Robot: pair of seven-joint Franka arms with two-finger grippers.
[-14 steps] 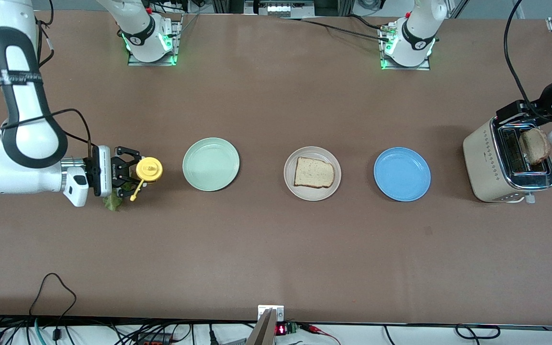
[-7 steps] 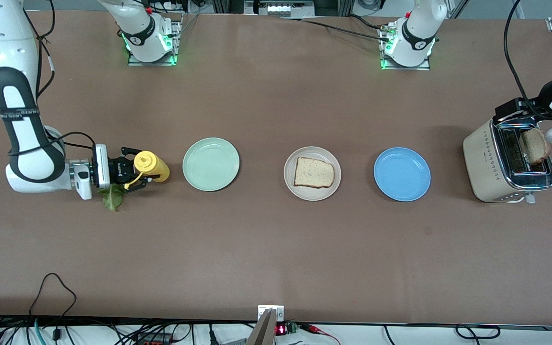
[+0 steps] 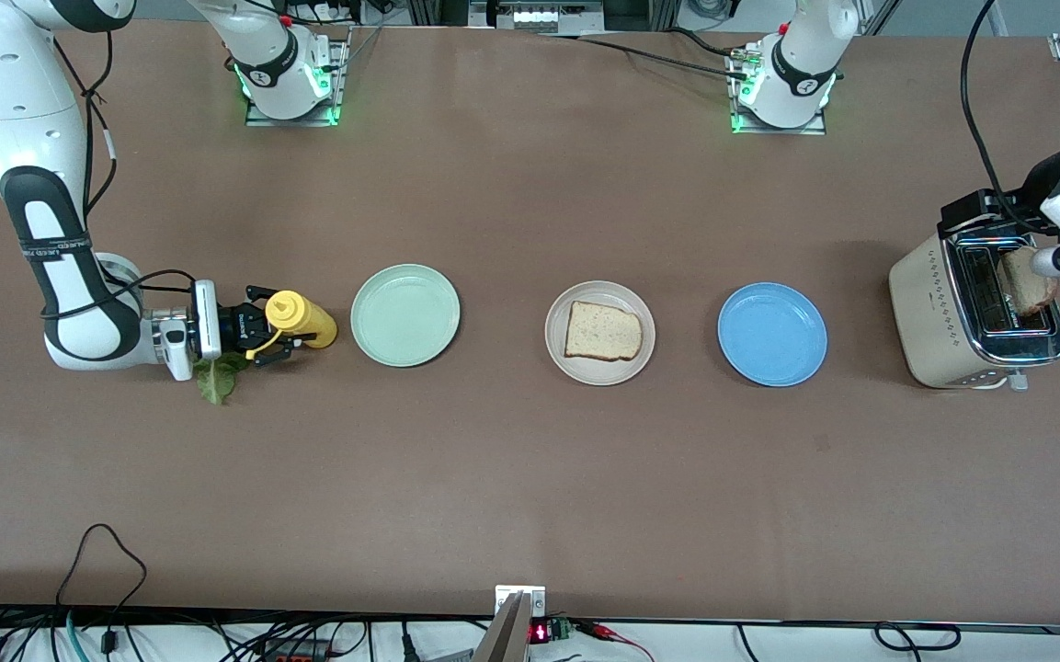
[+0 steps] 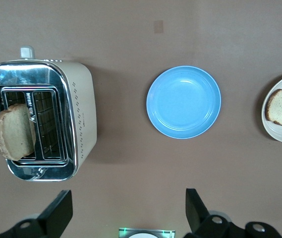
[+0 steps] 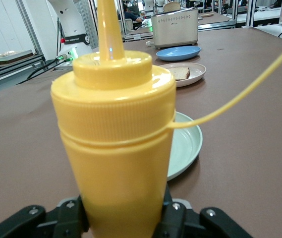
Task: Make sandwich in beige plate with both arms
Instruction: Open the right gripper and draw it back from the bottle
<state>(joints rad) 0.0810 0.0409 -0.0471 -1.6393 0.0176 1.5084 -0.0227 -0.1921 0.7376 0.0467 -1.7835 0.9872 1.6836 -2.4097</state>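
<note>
The brown table (image 3: 530, 478) holds everything. At the left arm's end stands a cream toaster (image 3: 971, 313) with 2 slots. 1 slice of toast (image 3: 1021, 280) sticks up out of a slot.

3 plates sit in a row across the middle. The blue plate (image 3: 772, 334) is nearest the toaster. The beige plate (image 3: 599, 332) is in the middle. It holds 1 slice of bread (image 3: 602, 331), lying flat. That is the only part of the sandwich on it. The mint-green plate (image 3: 404, 315) is nearest the right arm's end.

From the beige plate, the blue plate is at 3 o'clock in the front view and the mint-green plate is at 9 o'clock.

The right gripper (image 3: 272, 333) is low, just beside the mint-green plate, at its 9 o'clock. Its fingers are clenched around a yellow squeeze bottle (image 3: 302, 318). The bottle is upright, its cap up. The right wrist view shows its thin yellow cap strap (image 5: 240, 94) curving away.

A green lettuce leaf (image 3: 217, 377) lies on the table, just under the right wrist, at 7 o'clock from the bottle.

The left gripper (image 4: 126, 210) hangs above the toaster, its 2 fingers (image 4: 59, 215) spread wide and holding nothing.
</note>
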